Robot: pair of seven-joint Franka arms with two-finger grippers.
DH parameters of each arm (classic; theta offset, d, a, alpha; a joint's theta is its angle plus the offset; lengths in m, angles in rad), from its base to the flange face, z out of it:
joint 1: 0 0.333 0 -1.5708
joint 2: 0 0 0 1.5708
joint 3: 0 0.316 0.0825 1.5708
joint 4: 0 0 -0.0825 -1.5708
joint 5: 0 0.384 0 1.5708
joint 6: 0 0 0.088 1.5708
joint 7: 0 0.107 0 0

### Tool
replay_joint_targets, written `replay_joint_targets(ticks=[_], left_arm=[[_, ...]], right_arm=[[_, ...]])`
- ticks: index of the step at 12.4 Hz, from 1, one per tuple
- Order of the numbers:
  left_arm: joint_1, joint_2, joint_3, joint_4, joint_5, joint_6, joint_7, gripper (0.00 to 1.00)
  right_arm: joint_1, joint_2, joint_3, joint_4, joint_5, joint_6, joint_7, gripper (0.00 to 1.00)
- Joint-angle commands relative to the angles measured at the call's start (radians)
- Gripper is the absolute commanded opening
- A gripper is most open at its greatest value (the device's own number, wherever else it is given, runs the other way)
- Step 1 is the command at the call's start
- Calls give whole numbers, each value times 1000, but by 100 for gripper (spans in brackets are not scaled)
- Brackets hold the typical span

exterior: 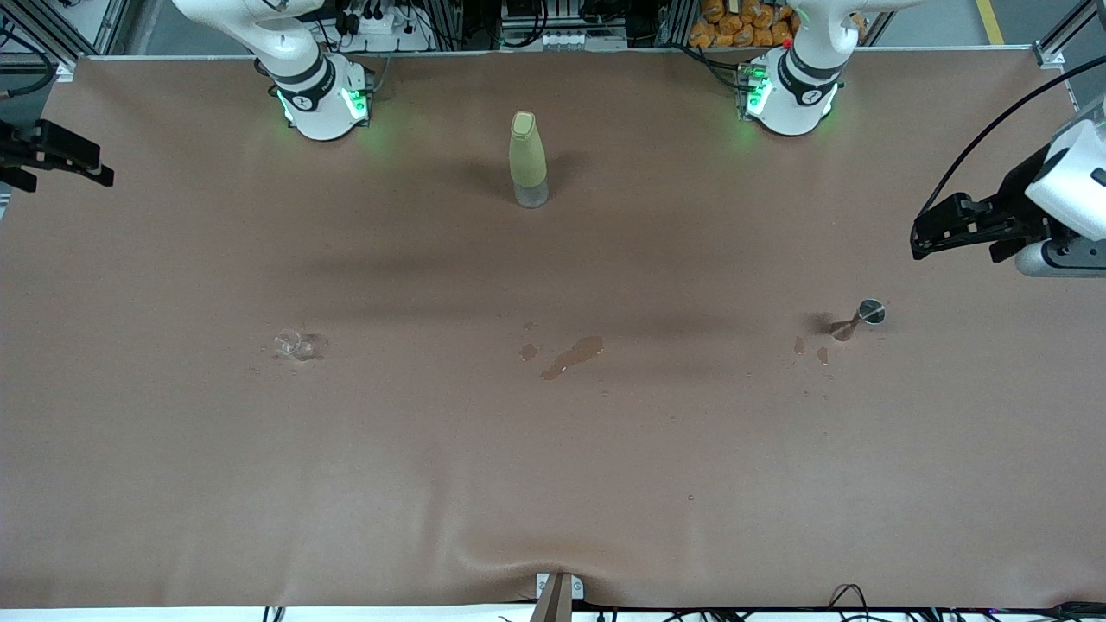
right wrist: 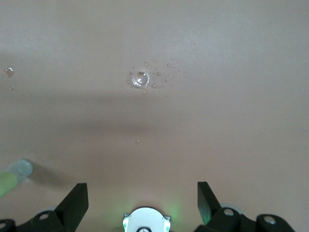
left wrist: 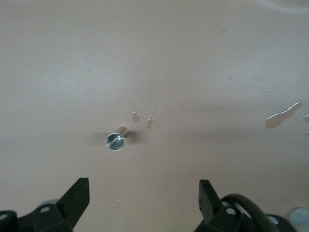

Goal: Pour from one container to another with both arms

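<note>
An olive-green bottle (exterior: 528,157) with a clear base stands upright midway between the two arm bases; its base also shows in the right wrist view (right wrist: 13,175). A small clear glass (exterior: 298,345) (right wrist: 140,78) sits toward the right arm's end of the table. Toward the left arm's end is a small metal cup (exterior: 866,314) (left wrist: 115,141). My left gripper (exterior: 921,240) (left wrist: 143,194) hangs open and empty high over the table at the left arm's end. At the right arm's end, my right gripper (exterior: 97,168) (right wrist: 142,194) is also open and empty, up in the air.
A brown cloth (exterior: 553,466) covers the table. Wet spill patches (exterior: 572,354) (left wrist: 283,115) lie at its middle, nearer the front camera than the bottle. Droplets (exterior: 810,349) lie by the metal cup and around the glass. The right arm's base (right wrist: 145,220) shows in its wrist view.
</note>
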Motion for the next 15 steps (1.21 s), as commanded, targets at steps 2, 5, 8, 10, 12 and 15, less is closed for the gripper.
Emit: replay_joint_targets(ticks=[2,5,8,10,12,15], left_arm=[[-43,-87,15,-67,44,-8,-7,100],[-54,-91,18,-58,41,-51,61,100],[-63,-91,36,-53,31,-53,69,100],[-53,-84,32,-41,27,-53,69,100],[-51,-78,31,-33,5,-51,64,100],[-53,-72,28,-33,5,-51,67,100]], right_arm=[[-125,-61,133,-78,-21,39,17,100],[-180,-60,190,-79,-21,45,18,100],[-214,-55,223,-79,-21,48,18,100],[-214,-54,225,-78,-21,45,18,100],[-213,-52,225,-76,-21,44,18,100],[-213,-50,225,-75,-21,39,17,100]])
